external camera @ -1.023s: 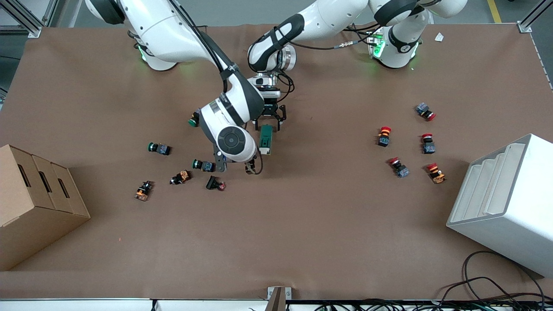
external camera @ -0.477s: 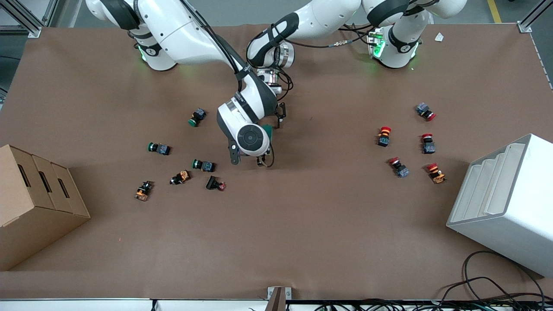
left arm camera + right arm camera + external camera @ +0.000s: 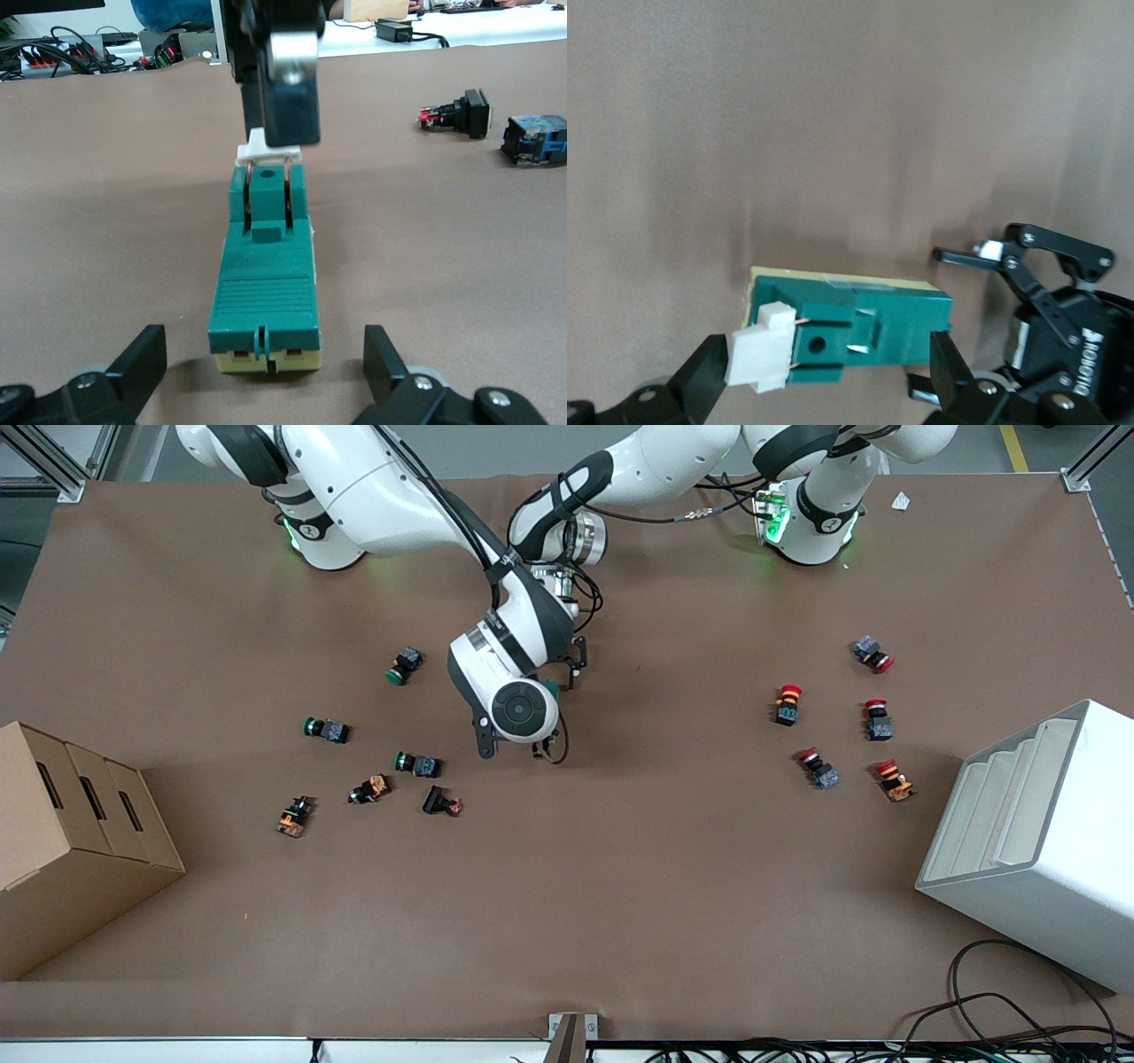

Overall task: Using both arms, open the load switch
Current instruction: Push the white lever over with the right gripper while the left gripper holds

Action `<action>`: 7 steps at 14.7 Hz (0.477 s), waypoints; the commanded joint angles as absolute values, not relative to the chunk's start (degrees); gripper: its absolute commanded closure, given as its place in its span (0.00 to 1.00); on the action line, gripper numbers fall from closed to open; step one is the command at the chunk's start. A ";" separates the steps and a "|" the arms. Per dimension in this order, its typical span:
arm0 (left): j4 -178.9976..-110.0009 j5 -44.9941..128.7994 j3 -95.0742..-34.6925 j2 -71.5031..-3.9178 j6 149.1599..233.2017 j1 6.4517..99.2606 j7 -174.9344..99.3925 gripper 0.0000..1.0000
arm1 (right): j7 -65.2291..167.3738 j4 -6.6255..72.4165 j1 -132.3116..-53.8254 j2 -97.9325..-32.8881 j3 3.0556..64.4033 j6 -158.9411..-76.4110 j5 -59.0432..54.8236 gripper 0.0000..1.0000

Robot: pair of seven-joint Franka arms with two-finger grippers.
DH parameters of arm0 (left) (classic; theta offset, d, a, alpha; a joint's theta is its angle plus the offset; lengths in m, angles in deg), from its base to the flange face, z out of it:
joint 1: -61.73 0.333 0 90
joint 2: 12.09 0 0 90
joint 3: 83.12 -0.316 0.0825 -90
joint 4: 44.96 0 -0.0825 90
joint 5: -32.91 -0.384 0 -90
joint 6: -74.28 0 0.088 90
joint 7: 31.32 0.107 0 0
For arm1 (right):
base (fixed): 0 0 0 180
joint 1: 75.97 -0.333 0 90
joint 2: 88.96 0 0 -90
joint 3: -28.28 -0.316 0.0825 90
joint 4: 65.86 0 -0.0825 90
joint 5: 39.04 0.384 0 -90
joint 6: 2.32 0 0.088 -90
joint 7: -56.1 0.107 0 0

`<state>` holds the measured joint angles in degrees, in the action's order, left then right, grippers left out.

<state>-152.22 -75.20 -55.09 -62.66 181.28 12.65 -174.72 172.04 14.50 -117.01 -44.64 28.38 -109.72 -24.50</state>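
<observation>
The load switch point(image 3: 264, 274) is a dark green block on a cream base, lying flat mid-table with its white lever tab point(image 3: 266, 152) at one end. My left gripper point(image 3: 264, 372) is open, one finger on each side of the end away from the tab, without touching it. My right gripper point(image 3: 828, 372) is open just above the switch point(image 3: 868, 341), one finger beside the white tab point(image 3: 762, 350) and the other past the block's middle. In the front view the right arm's wrist point(image 3: 516, 708) covers the switch except a green sliver point(image 3: 551, 687), beside the left gripper point(image 3: 558, 669).
Green push buttons point(image 3: 403, 666) and orange and black parts point(image 3: 370, 788) lie toward the right arm's end. Red mushroom buttons point(image 3: 788, 703) lie toward the left arm's end. A cardboard box point(image 3: 71, 841) and a white rack point(image 3: 1036, 841) stand at the table's ends.
The right arm has swung toward the left arm's end and now covers the load switch, which showed fully one second ago. The left gripper has stayed at the switch.
</observation>
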 commanded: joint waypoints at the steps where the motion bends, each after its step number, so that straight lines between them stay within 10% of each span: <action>1: -153.07 -76.25 -55.87 -63.15 181.77 12.07 -175.64 0.01 | 172.56 12.01 -117.37 -44.67 27.93 -104.38 -23.40 0.00; 7: -152.89 -76.25 -56.31 -63.24 181.77 11.98 -175.64 0.01 | 172.21 11.66 -117.37 -44.75 26.52 -98.48 -23.40 0.00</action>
<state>-152.30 -75.44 -55.38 -62.65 181.20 12.43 -174.78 172.04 11.63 -117.15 -44.66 26.64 -100.95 -24.43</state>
